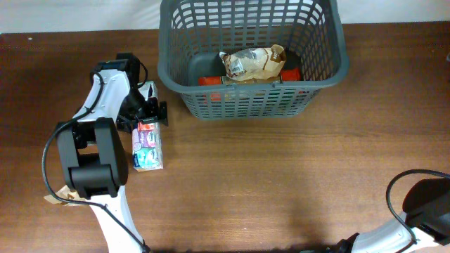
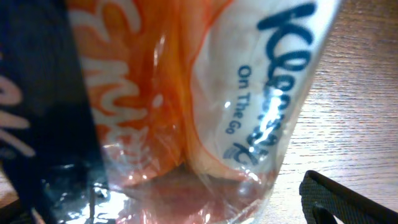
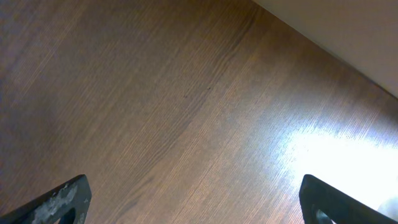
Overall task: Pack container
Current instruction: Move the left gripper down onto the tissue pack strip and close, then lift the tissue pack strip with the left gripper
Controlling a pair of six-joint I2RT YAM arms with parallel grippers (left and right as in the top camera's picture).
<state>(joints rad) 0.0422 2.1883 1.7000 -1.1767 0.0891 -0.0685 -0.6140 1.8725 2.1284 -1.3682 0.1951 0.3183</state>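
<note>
1. Standing at the far middle of the table [image 1: 281, 183]: grey basket [image 1: 239, 104], upright, holding a crumpled brown bag [image 1: 253, 63] that lies over red packets [image 1: 209, 81].
2. Left claw [image 1: 146, 111]: lowered over the middle of a tissue pack [image 1: 148, 144] lying flat to the basket's left, apart from it. Jaws are parted astride the pack, with one finger [image 2: 348, 199] clear of the wrapper [image 2: 249, 93].
3. Right claw [image 3: 199, 205]: jaws wide, holding nothing, above bare wood at the near right corner.
</note>
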